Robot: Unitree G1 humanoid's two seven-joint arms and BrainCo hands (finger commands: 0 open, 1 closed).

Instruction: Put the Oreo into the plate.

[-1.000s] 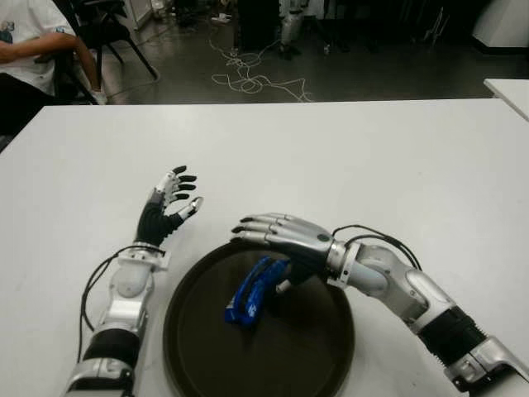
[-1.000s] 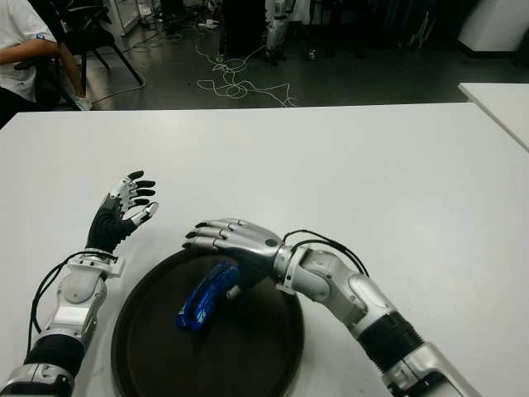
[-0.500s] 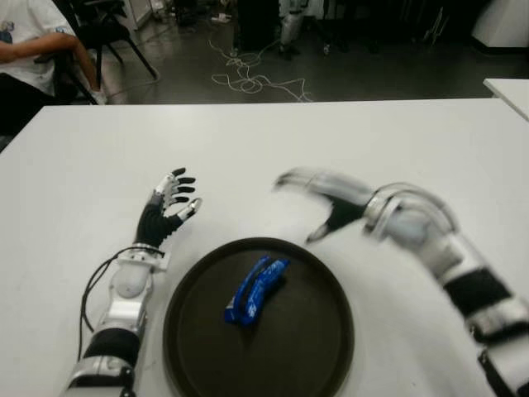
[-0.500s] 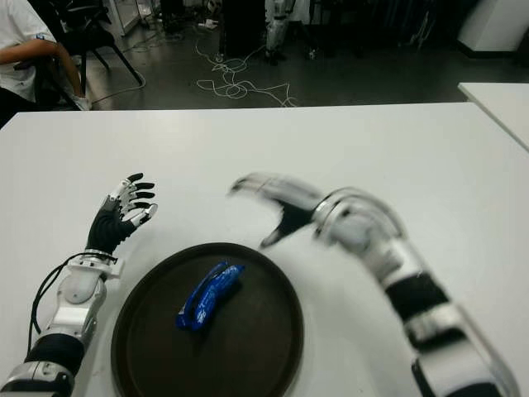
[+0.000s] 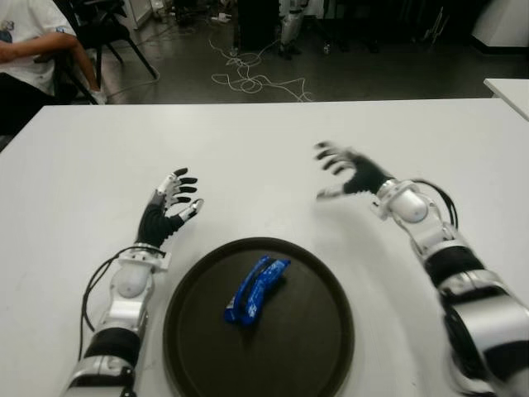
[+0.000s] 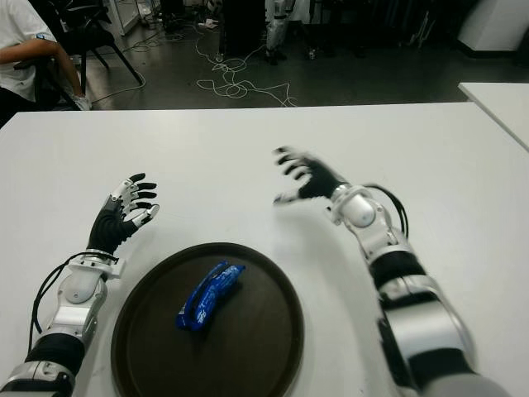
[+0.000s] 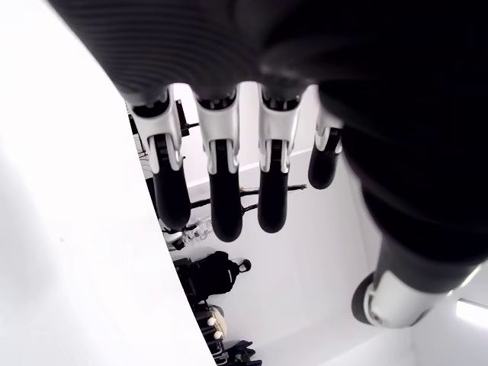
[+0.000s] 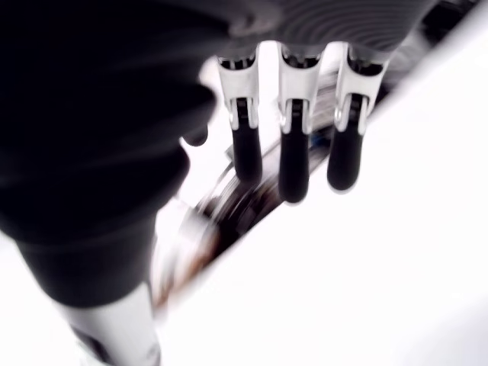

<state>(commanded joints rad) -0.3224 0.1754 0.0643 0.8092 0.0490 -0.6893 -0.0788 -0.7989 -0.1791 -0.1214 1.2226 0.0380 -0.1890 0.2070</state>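
Note:
A blue Oreo pack point(image 5: 255, 289) lies inside the dark round plate point(image 5: 306, 347) at the table's near edge, slightly left of the plate's centre. No hand touches it. My right hand point(image 5: 343, 172) hovers open above the white table, beyond the plate's far right rim, with its fingers point(image 8: 293, 160) spread and empty. My left hand point(image 5: 173, 200) stands upright and open just left of the plate, its fingers point(image 7: 221, 202) extended and holding nothing.
The white table point(image 5: 264, 141) stretches wide beyond the plate. A seated person point(image 5: 33, 50) and a chair are off the far left corner. Cables point(image 5: 252, 78) lie on the dark floor behind. Another white table's corner point(image 5: 508, 89) shows at the far right.
My right hand let go of the Oreo pack, which stays in the plate, then lifted and swung away to the far right. The left hand has barely moved.

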